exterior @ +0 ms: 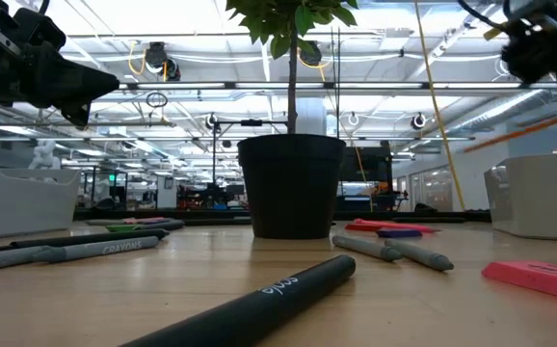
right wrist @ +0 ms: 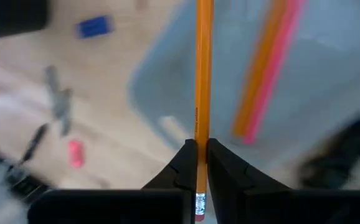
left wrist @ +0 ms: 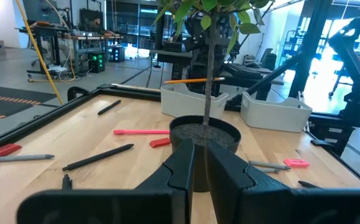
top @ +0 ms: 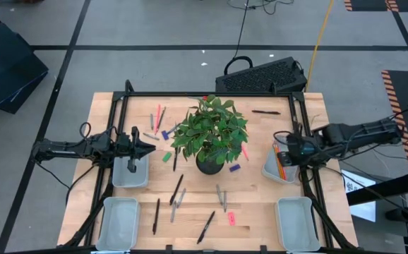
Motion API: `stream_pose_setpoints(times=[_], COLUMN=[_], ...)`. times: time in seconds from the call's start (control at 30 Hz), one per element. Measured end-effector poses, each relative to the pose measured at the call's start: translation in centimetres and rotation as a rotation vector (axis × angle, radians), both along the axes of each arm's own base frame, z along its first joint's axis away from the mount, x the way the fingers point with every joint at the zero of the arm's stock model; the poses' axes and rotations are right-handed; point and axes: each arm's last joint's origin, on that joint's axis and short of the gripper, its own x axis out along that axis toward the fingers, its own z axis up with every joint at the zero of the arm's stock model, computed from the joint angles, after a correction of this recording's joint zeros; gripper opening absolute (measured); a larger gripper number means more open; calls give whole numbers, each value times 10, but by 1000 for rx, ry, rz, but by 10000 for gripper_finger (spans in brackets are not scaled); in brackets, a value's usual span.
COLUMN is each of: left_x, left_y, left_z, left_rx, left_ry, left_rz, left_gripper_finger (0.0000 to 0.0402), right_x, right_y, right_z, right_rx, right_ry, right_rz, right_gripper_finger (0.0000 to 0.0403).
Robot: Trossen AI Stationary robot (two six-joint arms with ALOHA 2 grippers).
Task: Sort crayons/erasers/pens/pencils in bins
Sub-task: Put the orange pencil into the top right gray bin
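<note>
Right gripper (top: 289, 150), seen from above, hangs over the bin (top: 272, 171) right of the plant pot (top: 210, 164); the left gripper (top: 150, 148) hovers left of that pot above another bin (top: 130, 178). From bench height, a black pen (exterior: 250, 308) lies before the pot. Its wrist view shows the left gripper slightly open, empty. The right wrist view shows fingers pinching an orange pencil (right wrist: 203, 68) over the bin holding two more.

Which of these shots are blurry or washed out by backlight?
Right wrist view: sharp on the right hand and its pencil, the bin behind smeared. Low view: bright ceiling lights silhouette the plant pot; the near pen is soft.
</note>
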Motion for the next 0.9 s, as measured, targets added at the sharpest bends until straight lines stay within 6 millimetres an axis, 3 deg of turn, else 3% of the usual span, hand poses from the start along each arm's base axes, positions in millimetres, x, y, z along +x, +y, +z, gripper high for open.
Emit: stream_pose_setpoints(times=[0.2,0.57,0.9], left_x=[0,0,0], left_y=[0,0,0], left_z=[0,0,0], left_rx=[0,0,0], left_ry=[0,0,0], left_rz=[0,0,0], left_gripper_finger=[42,42,42], right_x=[-16,-2,9], right_y=[0,4,7], right_z=[-3,-20,-28], right_rx=[-9,-53,-62], right_ry=[136,226,314], right_rz=[-73,-58,-19], right_gripper_finger=[18,23,78])
